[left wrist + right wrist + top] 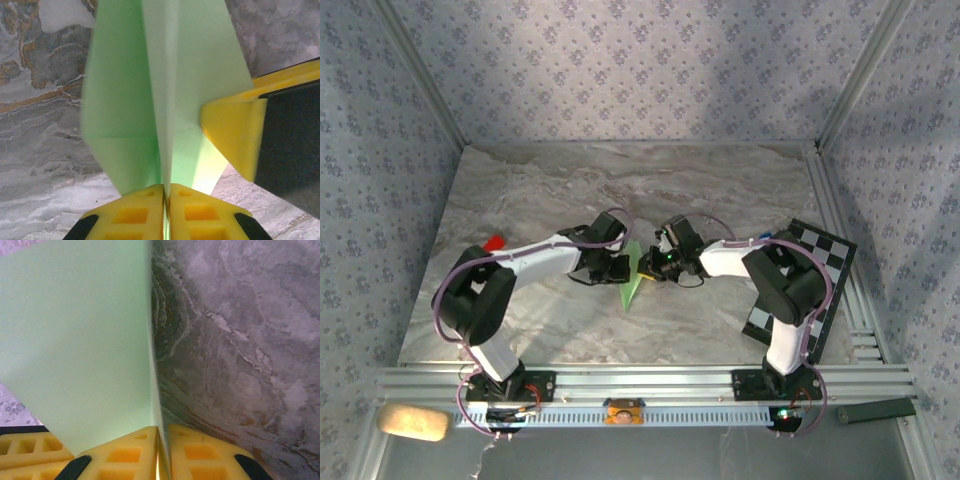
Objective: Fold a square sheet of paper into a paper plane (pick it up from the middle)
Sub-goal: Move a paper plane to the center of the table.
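The pale green sheet is folded into a slim paper plane (pixel 632 280), held off the marble table between the two arms with its tip pointing down towards the near edge. My left gripper (pixel 618 268) is shut on its centre crease; in the left wrist view the fold (pixel 165 75) runs up from the closed yellow jaws of the left gripper (pixel 166 192). My right gripper (pixel 657 262) is shut on the plane from the other side, and one of its fingers (pixel 235 130) presses against the wing. In the right wrist view the wing (pixel 80 340) rises from the right gripper (pixel 161 432).
A black-and-white checkered board (pixel 820 262) lies at the table's right edge under the right arm. A small red piece (pixel 495 242) sits behind the left arm's elbow. Patterned walls enclose the marble table (pixel 720 190) on three sides.
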